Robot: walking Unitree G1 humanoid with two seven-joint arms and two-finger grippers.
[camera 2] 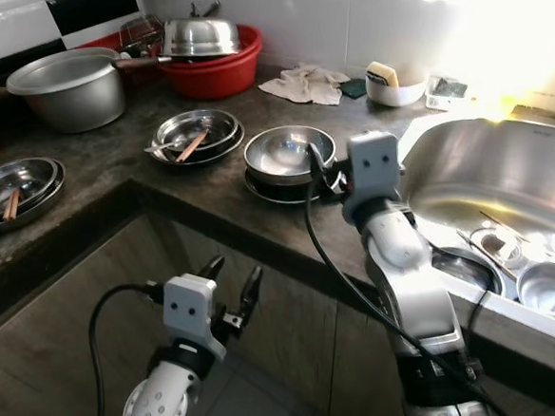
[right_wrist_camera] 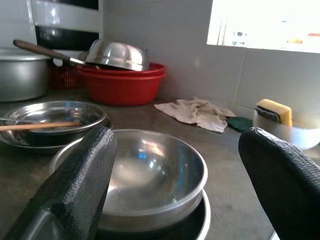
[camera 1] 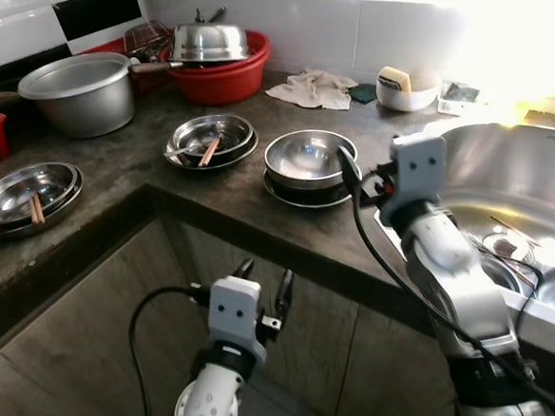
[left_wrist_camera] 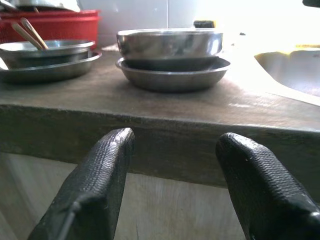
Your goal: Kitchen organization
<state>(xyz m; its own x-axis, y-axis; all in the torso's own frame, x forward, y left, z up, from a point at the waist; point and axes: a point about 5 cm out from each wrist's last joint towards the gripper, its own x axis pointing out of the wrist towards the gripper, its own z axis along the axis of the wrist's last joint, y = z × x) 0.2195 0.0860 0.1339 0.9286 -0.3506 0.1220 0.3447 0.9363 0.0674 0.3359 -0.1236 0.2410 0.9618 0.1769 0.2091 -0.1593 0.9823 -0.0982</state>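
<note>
Presently the right gripper (right_wrist_camera: 175, 165) hangs spread and empty, the steel bowl (right_wrist_camera: 150, 175) just ahead between its fingers. Left gripper (left_wrist_camera: 175, 170), likewise spread, sits below the counter (left_wrist_camera: 150, 100) edge, farther off.

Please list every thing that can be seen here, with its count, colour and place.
Round steel bowl: one, silver, stacked on a dark plate near the sink.
Steel dishes with chopsticks: two sets, silver, counter middle and far left.
Large metal pot: one, grey, counter back.
Red plastic basin: one, holding an upturned steel bowl.
Crumpled cloth: one, beige, by the wall.
Steel sink: one, silver, on the right.
Left gripper: open, below the counter edge.
Right gripper: open, over the bowl.
</note>
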